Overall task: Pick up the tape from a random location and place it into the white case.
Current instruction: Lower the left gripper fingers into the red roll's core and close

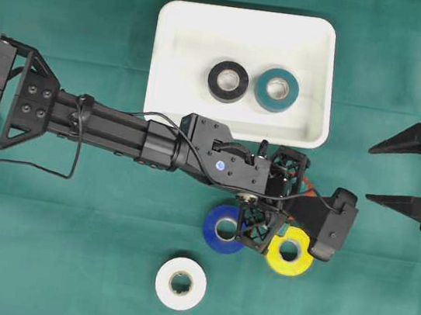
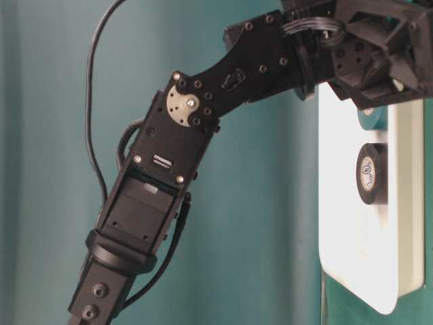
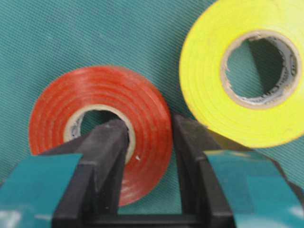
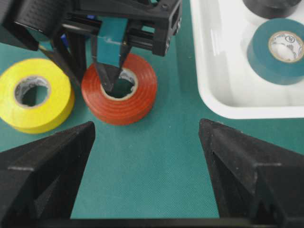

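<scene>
The left gripper point(image 3: 145, 142) is straddling the wall of the flat-lying red vinyl tape roll point(image 3: 102, 128), seemingly gripping it, near the white rectangular plastic case point(image 1: 322, 79).

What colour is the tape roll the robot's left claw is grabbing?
Red-orange. The left gripper straddles the red-orange tape roll's wall, clearest in the left wrist view.

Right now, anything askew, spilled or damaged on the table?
Nothing stands out. Black roll and teal roll lie flat in the white case. The left gripper straddles the red roll's wall, one finger in its core.
</scene>
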Controlling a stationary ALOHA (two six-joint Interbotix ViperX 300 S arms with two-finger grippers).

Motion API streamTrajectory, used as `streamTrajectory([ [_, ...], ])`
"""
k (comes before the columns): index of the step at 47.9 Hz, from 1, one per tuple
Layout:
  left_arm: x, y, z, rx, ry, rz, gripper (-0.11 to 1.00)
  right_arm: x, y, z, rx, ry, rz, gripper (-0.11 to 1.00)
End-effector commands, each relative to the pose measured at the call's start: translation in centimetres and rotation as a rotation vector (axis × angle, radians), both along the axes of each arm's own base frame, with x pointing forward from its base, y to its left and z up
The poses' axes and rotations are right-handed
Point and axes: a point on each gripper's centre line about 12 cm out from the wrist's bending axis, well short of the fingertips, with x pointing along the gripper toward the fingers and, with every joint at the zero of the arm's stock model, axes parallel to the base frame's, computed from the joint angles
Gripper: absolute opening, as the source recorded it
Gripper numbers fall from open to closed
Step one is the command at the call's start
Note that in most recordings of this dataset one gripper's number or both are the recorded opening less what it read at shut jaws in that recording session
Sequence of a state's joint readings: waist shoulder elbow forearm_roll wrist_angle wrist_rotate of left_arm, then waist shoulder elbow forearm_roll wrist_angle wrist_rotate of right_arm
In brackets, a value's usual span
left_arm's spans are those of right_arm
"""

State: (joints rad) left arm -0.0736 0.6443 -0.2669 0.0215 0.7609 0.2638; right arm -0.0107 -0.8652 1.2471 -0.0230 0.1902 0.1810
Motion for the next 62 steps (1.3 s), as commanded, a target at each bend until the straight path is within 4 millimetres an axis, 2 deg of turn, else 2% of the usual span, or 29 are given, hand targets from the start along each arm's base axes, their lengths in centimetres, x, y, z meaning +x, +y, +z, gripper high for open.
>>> streamTrajectory([
  [1,0.1,0.2,1.4,0.002,-0.025,-0.001,0.22,0.3,0.0,0.5,-0.003,-0.015,0.003,0.84],
  [18,0.1,0.2,1.4,0.002,-0.020,0.001,0.22,0.3,0.0,0.5,-0.003,-0.014,0.003,0.84],
  [29,0.0,0.2,2.4,-0.003,-0.024,0.004,0.22,0.3,0.0,0.5,-0.003,-0.014,0.003,0.84],
  [62,-1.2,0.3,12.9,-0.010,-0.147,0.006,0.22,0.3,0.0,0.5,-0.003,-0.014,0.003,0.84],
])
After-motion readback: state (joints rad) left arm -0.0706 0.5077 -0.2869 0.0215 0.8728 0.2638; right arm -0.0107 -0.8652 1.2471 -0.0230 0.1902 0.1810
